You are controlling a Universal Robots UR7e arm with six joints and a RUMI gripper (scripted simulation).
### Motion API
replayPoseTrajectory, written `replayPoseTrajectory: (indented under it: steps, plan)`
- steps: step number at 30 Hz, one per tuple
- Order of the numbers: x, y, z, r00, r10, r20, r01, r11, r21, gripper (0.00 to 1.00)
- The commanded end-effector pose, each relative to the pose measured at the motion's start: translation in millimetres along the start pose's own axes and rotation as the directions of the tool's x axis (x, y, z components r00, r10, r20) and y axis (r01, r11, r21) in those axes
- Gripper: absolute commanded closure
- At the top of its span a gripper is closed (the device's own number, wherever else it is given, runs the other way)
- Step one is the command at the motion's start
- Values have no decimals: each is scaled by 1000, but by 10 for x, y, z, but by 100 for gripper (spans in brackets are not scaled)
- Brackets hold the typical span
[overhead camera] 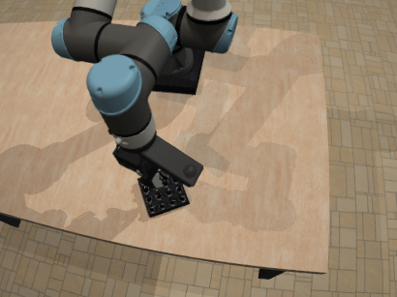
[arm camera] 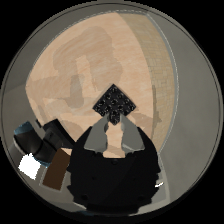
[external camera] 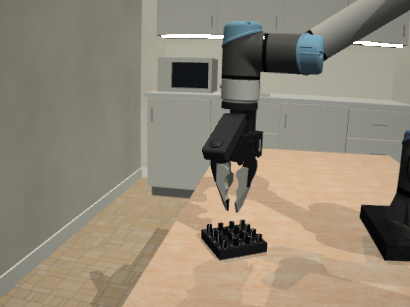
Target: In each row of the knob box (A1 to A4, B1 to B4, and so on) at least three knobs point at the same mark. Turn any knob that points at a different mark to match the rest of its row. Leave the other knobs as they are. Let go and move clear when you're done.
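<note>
Black and many-knobbed, the knob box (overhead camera: pixel 168 208) (external camera: pixel 243 251) (arm camera: pixel 114 106) is sitting on the wooden surface (overhead camera: pixel 271 193) (external camera: pixel 310 204) (arm camera: pixel 95 65); above it the pincer (overhead camera: pixel 157 185) (external camera: pixel 232 210) (arm camera: pixel 114 113) is hanging slightly parted, gripping nothing (presumably narrowed to fit between crowded knobs).

Robot arm (overhead camera: pixel 131 43) (external camera: pixel 285 53): dark grey joints, rounded blue caps, pale grey tubes; black gripper (overhead camera: pixel 157 179) (external camera: pixel 232 210) (arm camera: pixel 114 113) with tapering grey fingers.
</note>
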State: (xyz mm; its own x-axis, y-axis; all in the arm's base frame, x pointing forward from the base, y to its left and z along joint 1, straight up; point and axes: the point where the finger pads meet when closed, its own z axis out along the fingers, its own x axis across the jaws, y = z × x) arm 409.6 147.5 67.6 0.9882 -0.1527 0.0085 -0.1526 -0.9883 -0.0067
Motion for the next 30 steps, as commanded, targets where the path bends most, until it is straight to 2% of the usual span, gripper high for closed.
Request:
replayPoseTrajectory:
  steps: [1, 30]
  plan:
    - [-22, -3, 72, 1000, 7, 5, -7, 1000, -1, 89]
    - [-27, -19, 398, 1000, 7, 5, -7, 1000, -1, 89]
